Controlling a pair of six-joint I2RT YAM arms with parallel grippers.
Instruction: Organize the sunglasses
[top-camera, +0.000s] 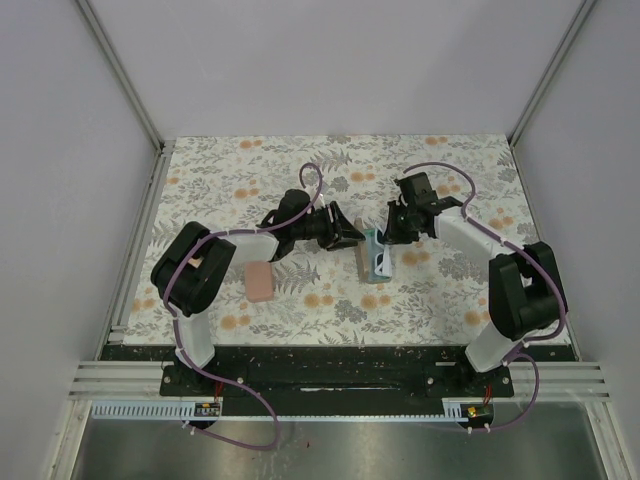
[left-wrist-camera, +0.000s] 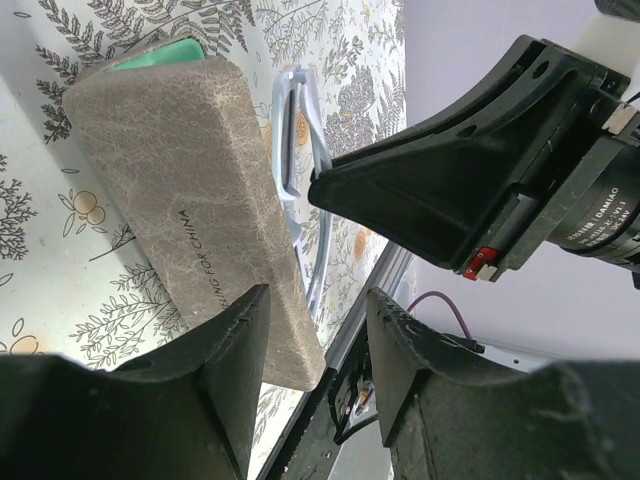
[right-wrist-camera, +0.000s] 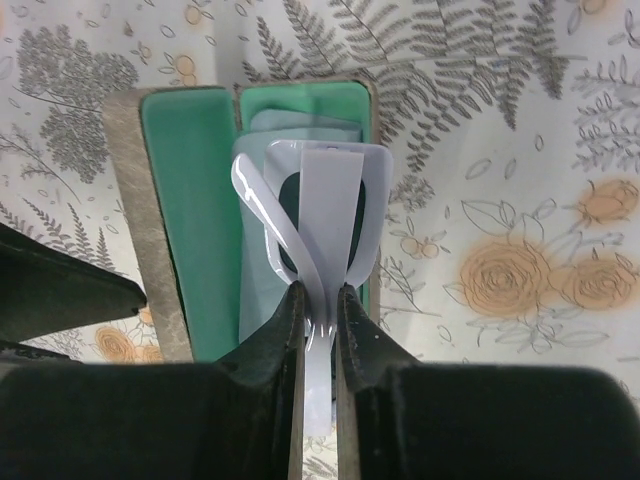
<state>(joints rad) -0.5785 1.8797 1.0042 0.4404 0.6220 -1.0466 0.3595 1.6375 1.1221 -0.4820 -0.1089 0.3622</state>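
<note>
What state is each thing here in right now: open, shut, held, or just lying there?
tan case: open, green lining showing.
white sunglasses: folded, in the tan case, held.
blue cloth: lying in the tan case under the white sunglasses.
pink case: shut, lying apart from the rest.
right pincer: shut on the white sunglasses.
left pincer: open, at the tan case's lid.
</note>
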